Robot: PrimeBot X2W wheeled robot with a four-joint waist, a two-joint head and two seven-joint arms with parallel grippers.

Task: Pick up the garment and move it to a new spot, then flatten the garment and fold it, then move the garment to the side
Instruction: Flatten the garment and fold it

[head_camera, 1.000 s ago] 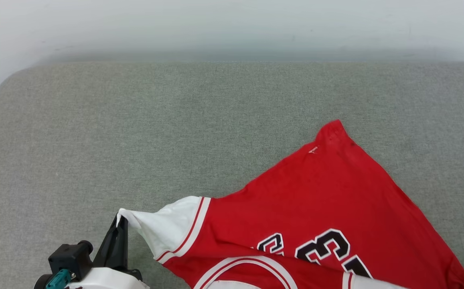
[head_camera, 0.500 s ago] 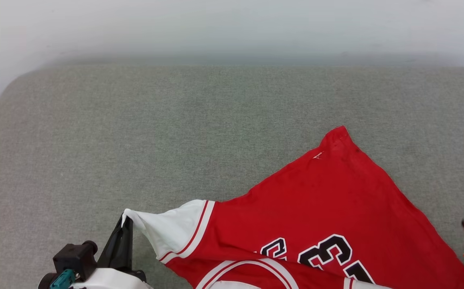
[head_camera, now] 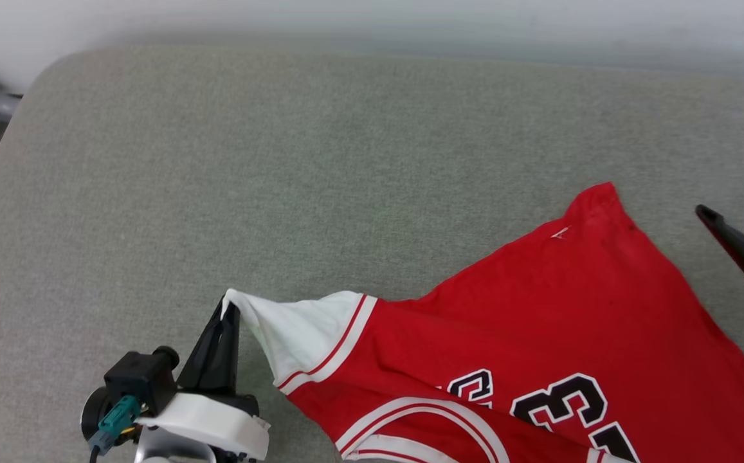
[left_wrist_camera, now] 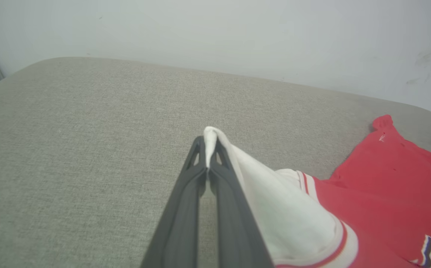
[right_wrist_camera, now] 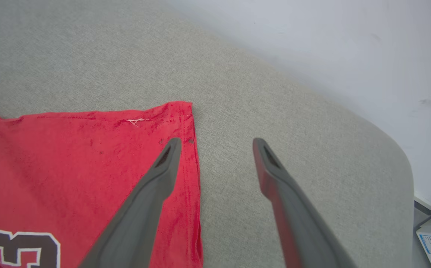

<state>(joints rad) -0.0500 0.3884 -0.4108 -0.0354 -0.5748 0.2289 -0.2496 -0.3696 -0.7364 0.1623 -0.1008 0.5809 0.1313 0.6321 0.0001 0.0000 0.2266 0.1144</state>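
Newly at 3 o'clock, my right gripper [head_camera: 725, 196] spreads wide near the garment [head_camera: 571, 308]; left gripper [head_camera: 227, 310] pinches its sleeve [head_camera: 301, 328], which tugging could free.

The garment [head_camera: 539, 321] runs off the bottom edge, numerals [head_camera: 564, 402] cut short; the right edge crops my right pincer [head_camera: 725, 196].

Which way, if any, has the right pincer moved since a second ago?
Yes: the right pincer has come forward, up the head view, nearer the far corner of the red jersey.
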